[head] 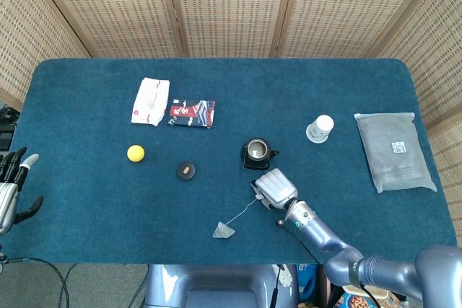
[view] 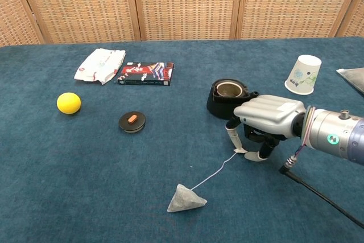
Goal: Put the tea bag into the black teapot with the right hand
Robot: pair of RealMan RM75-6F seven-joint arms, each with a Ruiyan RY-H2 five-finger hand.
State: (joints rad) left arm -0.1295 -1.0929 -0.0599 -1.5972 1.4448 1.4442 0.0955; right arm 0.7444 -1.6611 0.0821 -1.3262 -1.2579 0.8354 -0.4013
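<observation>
Tea bag (view: 186, 200) lies near the black teapot (view: 226, 98), its string reaching the paper tag (view: 240, 151). Right robot hand (view: 263, 123) pinches that tag; left robot hand (head: 13, 187) rests released. No writing is legible.

A table (head: 86, 91) covered in dark blue cloth carries a white packet (head: 150, 101) and a dark printed box (head: 192, 114) towards the far left, a yellow ball (head: 135, 153), a round black lid (head: 186, 170), an open black teapot (head: 255, 153) mid-table, a white paper cup (head: 320, 128), a grey pouch (head: 394, 151) by the right edge, and a tea bag (head: 223, 231) near the front edge.
</observation>
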